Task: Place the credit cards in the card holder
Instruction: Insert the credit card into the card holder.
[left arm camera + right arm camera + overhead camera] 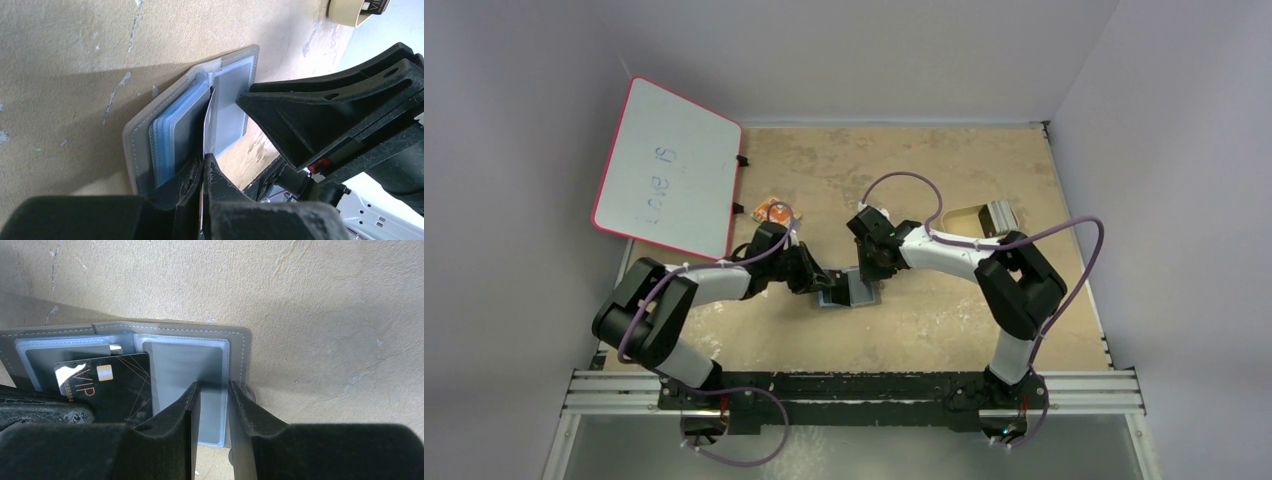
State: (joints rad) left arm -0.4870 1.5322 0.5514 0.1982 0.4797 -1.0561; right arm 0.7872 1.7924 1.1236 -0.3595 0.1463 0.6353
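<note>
The left pincer pinches one card, not yet tucked in, while the right pincer, half open, presses the three o'clock page of the card holder.

The dark credit card at the lower left of the right wrist view, lying over the left half of the open card holder, carries "VIP" in thin gold letters. Beside these letters, near its left edge, is a row of digits, mostly 8s, and part of it is hidden. At the upper right corner of the left wrist view, a dark card in the tan tray shows pale letters "VI", cut by the frame edge. The whiteboard at the upper left of the top view has faint blue handwriting, too unclear to read.
</note>
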